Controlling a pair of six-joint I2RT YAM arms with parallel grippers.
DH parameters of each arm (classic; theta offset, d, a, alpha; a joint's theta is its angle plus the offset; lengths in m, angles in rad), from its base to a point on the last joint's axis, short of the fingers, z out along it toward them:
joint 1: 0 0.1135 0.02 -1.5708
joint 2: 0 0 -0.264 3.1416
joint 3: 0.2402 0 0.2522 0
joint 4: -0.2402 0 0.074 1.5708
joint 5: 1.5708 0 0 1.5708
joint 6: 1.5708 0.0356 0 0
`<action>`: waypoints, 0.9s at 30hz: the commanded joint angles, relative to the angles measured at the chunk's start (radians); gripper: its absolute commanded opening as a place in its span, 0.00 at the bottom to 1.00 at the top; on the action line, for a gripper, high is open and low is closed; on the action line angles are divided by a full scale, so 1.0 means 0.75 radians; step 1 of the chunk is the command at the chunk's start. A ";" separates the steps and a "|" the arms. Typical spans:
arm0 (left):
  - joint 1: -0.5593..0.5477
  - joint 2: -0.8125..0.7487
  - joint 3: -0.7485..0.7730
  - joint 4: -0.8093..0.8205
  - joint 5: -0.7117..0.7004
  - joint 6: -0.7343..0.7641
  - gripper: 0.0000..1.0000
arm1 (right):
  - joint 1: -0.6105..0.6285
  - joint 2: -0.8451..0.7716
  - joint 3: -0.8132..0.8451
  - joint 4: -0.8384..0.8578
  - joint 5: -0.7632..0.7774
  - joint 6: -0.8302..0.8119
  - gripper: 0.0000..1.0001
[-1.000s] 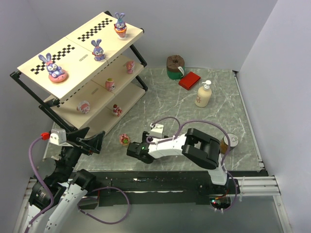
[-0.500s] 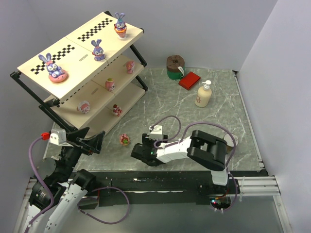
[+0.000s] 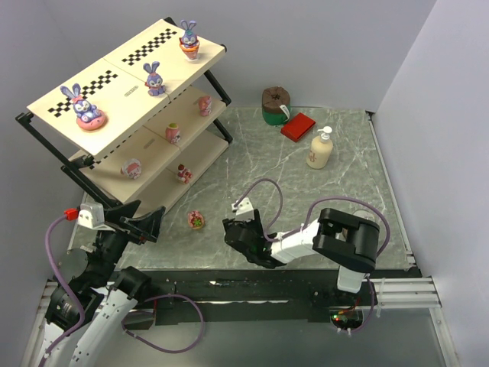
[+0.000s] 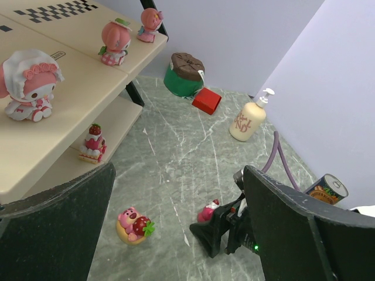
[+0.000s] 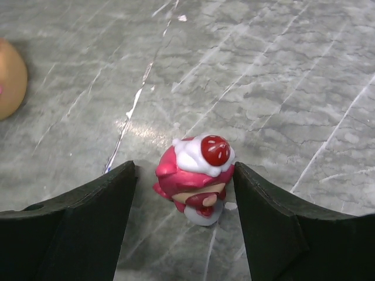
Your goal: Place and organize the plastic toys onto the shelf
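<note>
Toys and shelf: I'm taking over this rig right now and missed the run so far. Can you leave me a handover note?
Left gripper: jaws wide open, empty, hovering off the near end of the shelf.
Right gripper: jaws open, low over the table, straddling the red toy; not yet clamped.
Done: seven toys shelved. Three bunnies on top, three pink figures on the middle board, a cake toy on the bottom.
Left: the red toy, then the strawberry toy on the table beside the shelf.
</note>
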State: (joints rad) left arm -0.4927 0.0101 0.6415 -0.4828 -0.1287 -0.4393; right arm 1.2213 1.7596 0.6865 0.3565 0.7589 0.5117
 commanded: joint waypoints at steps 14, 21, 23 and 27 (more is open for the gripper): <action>0.000 -0.155 0.000 0.040 0.006 0.001 0.96 | -0.004 0.028 -0.003 -0.042 -0.030 -0.099 0.33; 0.000 -0.163 0.000 0.038 0.002 0.001 0.96 | -0.004 0.041 0.152 -0.023 -0.098 -0.224 0.07; 0.000 -0.165 0.000 0.038 0.002 0.001 0.96 | -0.004 0.029 0.217 -0.023 -0.102 -0.245 0.05; 0.000 -0.165 0.000 0.038 0.002 0.003 0.96 | -0.006 0.004 0.336 -0.007 -0.130 -0.310 0.05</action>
State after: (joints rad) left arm -0.4927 0.0101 0.6415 -0.4828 -0.1287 -0.4393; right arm 1.2175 1.7809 0.8265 0.3103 0.6792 0.3443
